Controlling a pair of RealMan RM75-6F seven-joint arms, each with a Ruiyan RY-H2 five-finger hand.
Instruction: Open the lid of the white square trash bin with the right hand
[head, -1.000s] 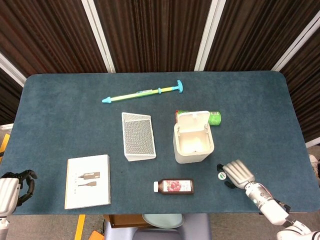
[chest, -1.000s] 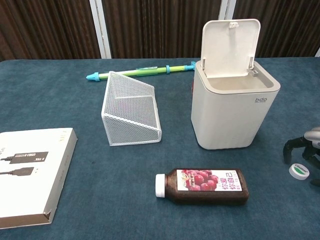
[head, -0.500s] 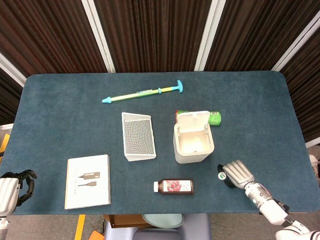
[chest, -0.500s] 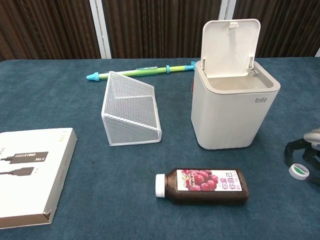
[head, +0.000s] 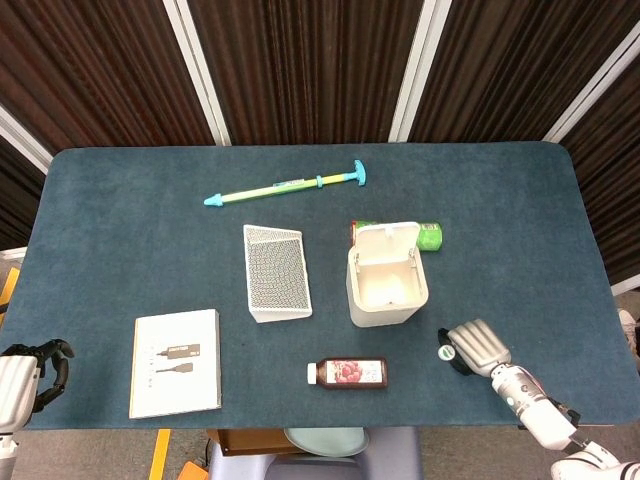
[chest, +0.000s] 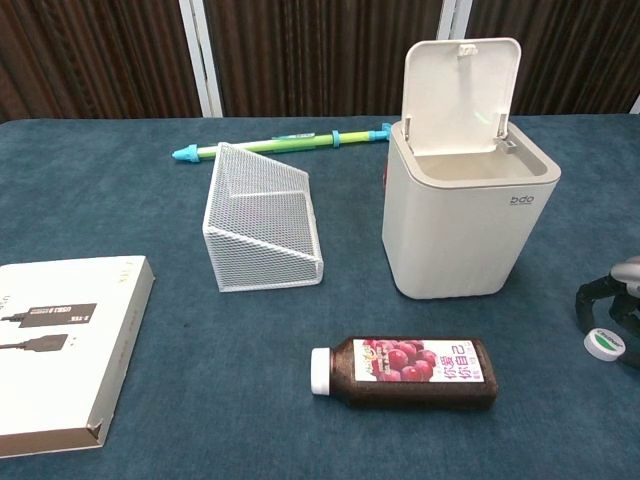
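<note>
The white square trash bin (head: 387, 300) (chest: 450, 240) stands right of the table's middle. Its lid (chest: 460, 95) (head: 388, 238) is raised upright at the back, and the inside shows pale and bare. My right hand (head: 478, 347) (chest: 612, 300) hovers low near the front right edge, apart from the bin, with its dark fingers arched and spread and nothing gripped. A small white round disc with a green mark (chest: 603, 345) sits just under those fingers. At the front left corner, off the table edge, my left hand (head: 25, 375) holds nothing.
A dark juice bottle (head: 347, 373) (chest: 410, 371) lies in front of the bin. To the bin's left a white mesh holder (head: 276, 272) lies on its side. A white box (head: 176, 362) is at the front left, a green stick (head: 287, 186) at the back, and a green item (head: 431, 236) behind the bin.
My right hand has drifted slightly to the right, away from the bin, and the white disc moved with it. The lid stays raised and the left hand has barely moved.
</note>
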